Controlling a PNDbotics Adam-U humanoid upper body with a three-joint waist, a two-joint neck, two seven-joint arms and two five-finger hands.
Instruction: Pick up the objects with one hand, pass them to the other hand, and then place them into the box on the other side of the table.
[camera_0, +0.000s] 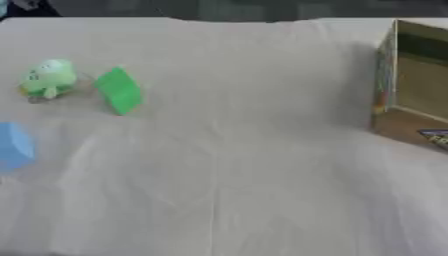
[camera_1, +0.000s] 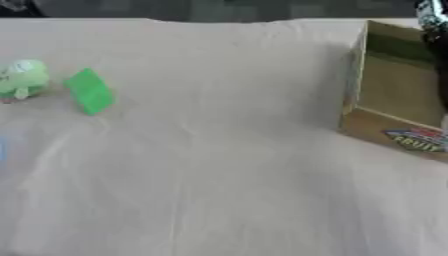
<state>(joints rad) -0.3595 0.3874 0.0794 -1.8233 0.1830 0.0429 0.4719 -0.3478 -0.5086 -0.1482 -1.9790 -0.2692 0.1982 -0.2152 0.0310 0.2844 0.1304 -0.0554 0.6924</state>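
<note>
A green plush toy (camera_0: 48, 78) with a round pale head sits on the white cloth at the far left. Just to its right lies a chunky green block. A light blue object (camera_0: 14, 146) shows partly at the left edge, nearer to me. The open cardboard box (camera_1: 394, 95) stands at the right side, its printed front wall upright. A dark, silver-topped strip, part of my right hand (camera_1: 437, 45), runs down the right edge over the box.
The white cloth (camera_0: 227, 165) covers the whole table and is creased down the middle. The table's far edge runs along the top, with a dark background behind it.
</note>
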